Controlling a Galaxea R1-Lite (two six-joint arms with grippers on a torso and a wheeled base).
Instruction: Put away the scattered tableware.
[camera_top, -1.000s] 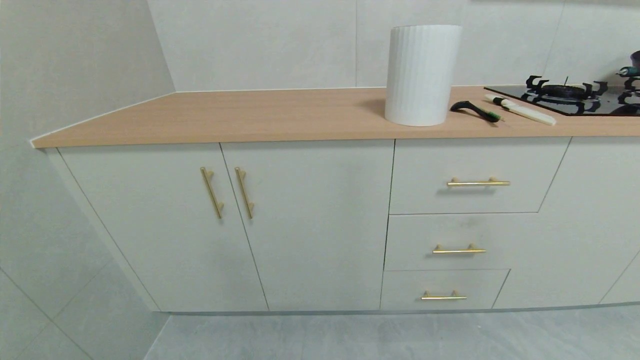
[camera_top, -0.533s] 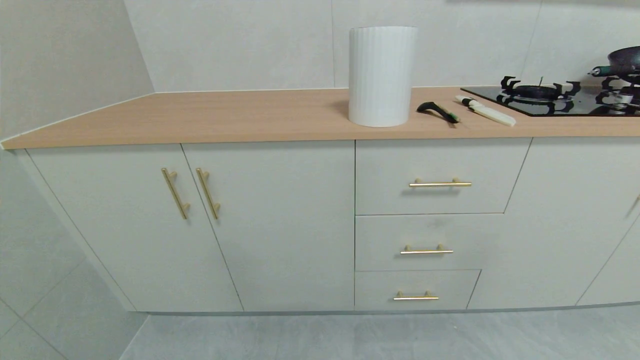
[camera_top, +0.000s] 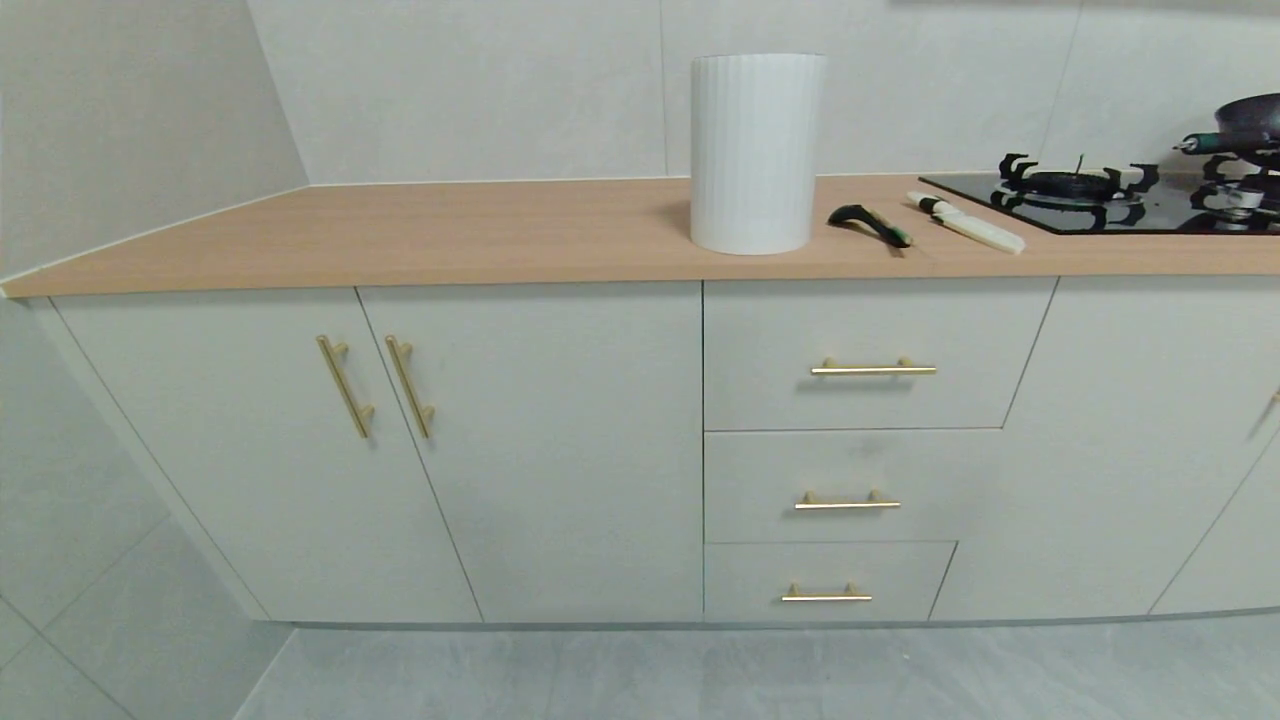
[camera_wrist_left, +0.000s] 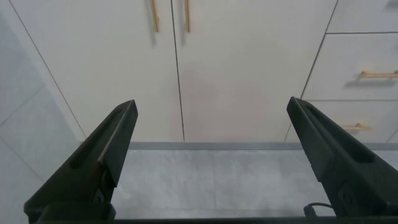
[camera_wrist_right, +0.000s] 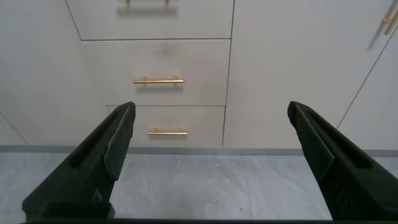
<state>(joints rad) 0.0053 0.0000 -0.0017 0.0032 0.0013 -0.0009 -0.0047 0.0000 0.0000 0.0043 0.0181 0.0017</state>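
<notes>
On the wooden countertop (camera_top: 450, 230) stands a tall white ribbed cylinder holder (camera_top: 755, 150). Just to its right lie a black peeler with a green tip (camera_top: 870, 223) and a white knife with a dark collar (camera_top: 965, 221). My left gripper (camera_wrist_left: 211, 124) hangs low in front of the double cabinet doors (camera_wrist_left: 177, 62), open with nothing between its fingers. My right gripper (camera_wrist_right: 211, 127) is low before the drawer stack (camera_wrist_right: 158, 81), also open and empty. Both are well below the countertop.
A black gas hob (camera_top: 1100, 195) with a pan (camera_top: 1245, 120) sits at the counter's right end. Below are two cabinet doors with gold handles (camera_top: 375, 385) and three drawers (camera_top: 870, 370). Walls close off the left corner. Grey tiled floor (camera_top: 700, 680) lies in front.
The head view has shifted, so the counter and its items appear further left; most of that happened in the first half second. Nothing on the counter has itself moved.
</notes>
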